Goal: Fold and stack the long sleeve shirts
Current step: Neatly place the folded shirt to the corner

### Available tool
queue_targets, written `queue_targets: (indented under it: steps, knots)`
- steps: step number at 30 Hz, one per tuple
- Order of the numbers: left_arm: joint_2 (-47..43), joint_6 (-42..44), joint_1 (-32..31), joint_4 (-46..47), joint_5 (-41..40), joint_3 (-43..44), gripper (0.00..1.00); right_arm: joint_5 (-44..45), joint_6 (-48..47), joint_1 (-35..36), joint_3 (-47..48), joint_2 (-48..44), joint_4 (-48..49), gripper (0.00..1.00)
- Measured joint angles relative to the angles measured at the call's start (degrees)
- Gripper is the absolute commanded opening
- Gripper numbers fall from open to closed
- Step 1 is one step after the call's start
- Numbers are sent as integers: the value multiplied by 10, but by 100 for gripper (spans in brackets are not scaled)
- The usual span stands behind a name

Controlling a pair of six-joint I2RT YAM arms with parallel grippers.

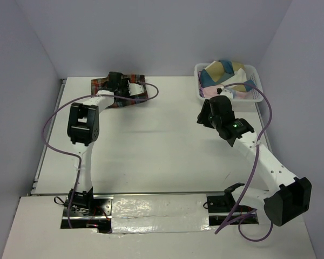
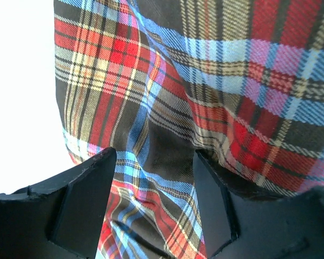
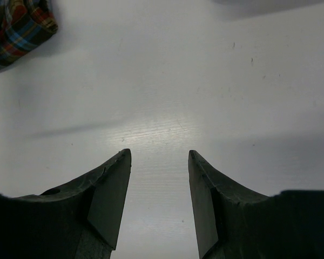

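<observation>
Plaid shirt sits bunched at the far-left of the table, close to the back wall. Its long axis runs roughly left-right along the back edge, slightly skewed. Can't tell which end is the collar; no buttons or pocket visible.

Left gripper is right over the shirt with its jaws spread wide. Wrist view shows wrinkled plaid filling the gap between the fingers, with a crease running between them. No clear pinch on the cloth.

Right gripper is over bare table near the middle-right, jaws apart at a moderate width, nothing between them. It faces the shirt, which shows in the top-left corner of its wrist view.

White basket is at the far-right corner with blue, tan and pink cloth piled inside, well apart from the shirt. The left arm's purple cable loops around the shirt's right end. Open table between basket and shirt.
</observation>
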Motion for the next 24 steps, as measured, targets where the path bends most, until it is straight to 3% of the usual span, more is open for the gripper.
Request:
queue_targets:
  steps: [3,7,14,19,24]
  knots:
    - [-16,28,6,17,15,-29,77,0,-5,0,3,8,0,54]
    - [-24,14,9,49,21,-41,96,1,-10,0,3,10,0,55]
    - [-30,-105,13,7,2,83,99,-2,-11,0,3,10,0,55]
    - [-92,-163,17,-4,2,75,99,-3,-7,0,0,-12,0,55]
    - [-153,-294,27,-123,27,96,99,-12,-8,-6,-9,-60,-1,60]
